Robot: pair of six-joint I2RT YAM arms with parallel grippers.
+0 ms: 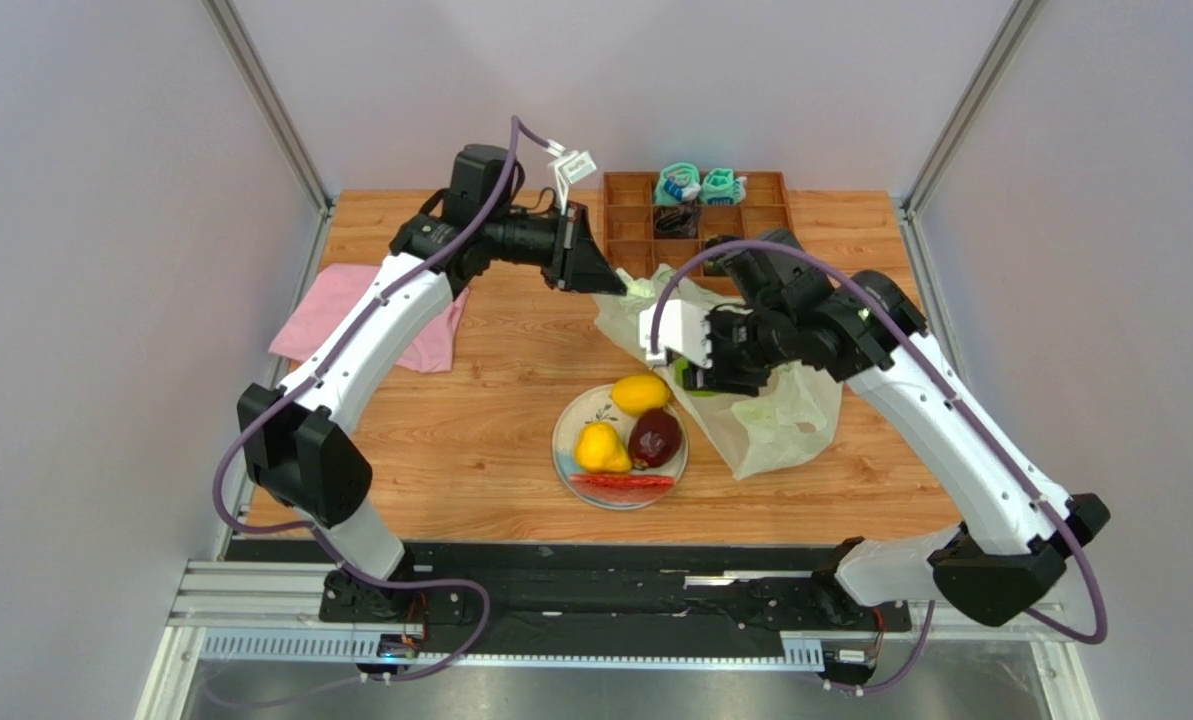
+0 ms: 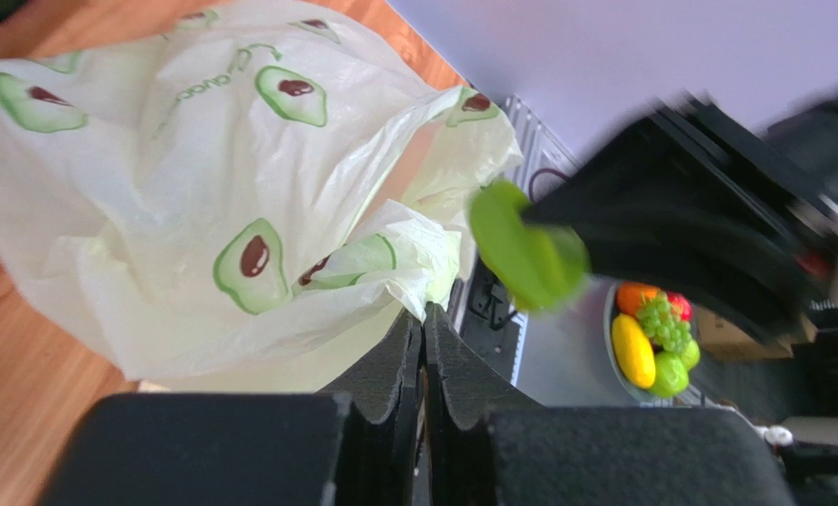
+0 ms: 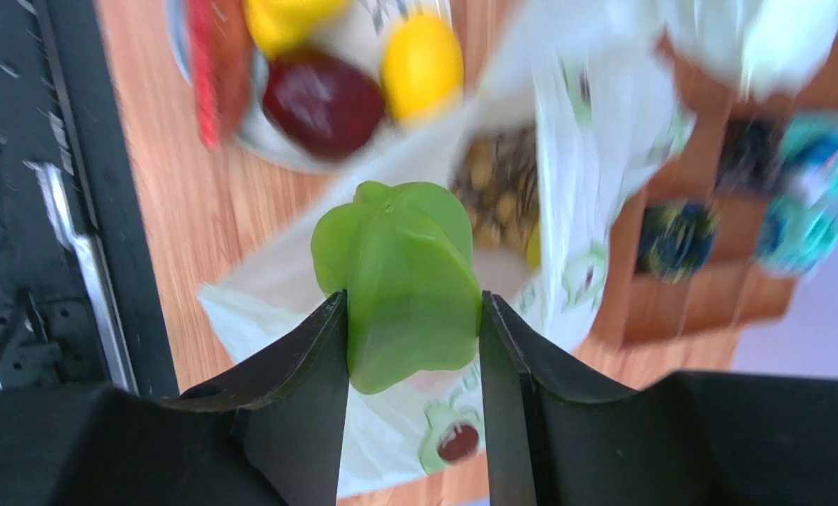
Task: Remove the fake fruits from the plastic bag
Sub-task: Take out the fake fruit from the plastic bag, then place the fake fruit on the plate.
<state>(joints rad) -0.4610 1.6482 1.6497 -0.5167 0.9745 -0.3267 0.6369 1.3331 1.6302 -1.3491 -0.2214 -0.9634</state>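
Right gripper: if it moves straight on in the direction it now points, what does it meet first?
Probably the plastic bag, which lies just beyond the green fruit piece that the right gripper holds. Depth is hard to judge here.

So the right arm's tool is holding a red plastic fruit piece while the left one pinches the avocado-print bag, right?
Not red: the plastic fruit piece in the right tool is green, as the right wrist view shows. The left tool does pinch the avocado-print plastic bag.
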